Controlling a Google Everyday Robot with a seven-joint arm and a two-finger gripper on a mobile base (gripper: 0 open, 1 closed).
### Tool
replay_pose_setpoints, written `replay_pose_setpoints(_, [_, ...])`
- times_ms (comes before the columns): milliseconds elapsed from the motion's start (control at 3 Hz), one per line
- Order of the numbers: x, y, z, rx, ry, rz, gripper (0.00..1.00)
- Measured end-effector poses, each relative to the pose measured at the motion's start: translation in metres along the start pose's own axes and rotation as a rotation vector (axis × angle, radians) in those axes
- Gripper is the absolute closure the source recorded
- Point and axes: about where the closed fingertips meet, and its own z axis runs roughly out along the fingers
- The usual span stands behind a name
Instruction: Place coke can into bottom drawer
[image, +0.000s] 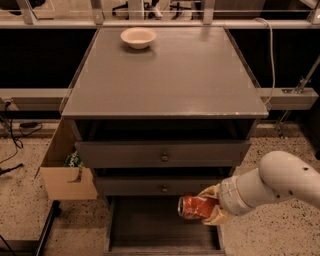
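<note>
The coke can (195, 207), red-orange with white markings and a silver end, lies on its side in my gripper (210, 207). The cream fingers (214, 191) close around the can's right end. The white arm comes in from the lower right. The can hangs above the right part of the bottom drawer (150, 230), which is pulled out and shows a flat dark floor with low sides. The can is just below the front of the middle drawer.
Two upper drawers with round knobs (164, 157) sit above. A cream bowl (138, 37) stands at the back of the cabinet top (165, 80). A cardboard box (67, 170) with a green item stands left of the cabinet. Cables lie on the speckled floor at left.
</note>
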Motion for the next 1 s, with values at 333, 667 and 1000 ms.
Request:
replay_pose_setpoints(333, [0.027,-0.013,0.040,-0.034,0.093,0.005,1.00])
replay_pose_setpoints(667, [0.053,-0.023,0.075,-0.085,0.201,0.016,1.00])
replay_pose_setpoints(1000, [0.074,-0.026,0.103,-0.122,0.271,0.034,1.00])
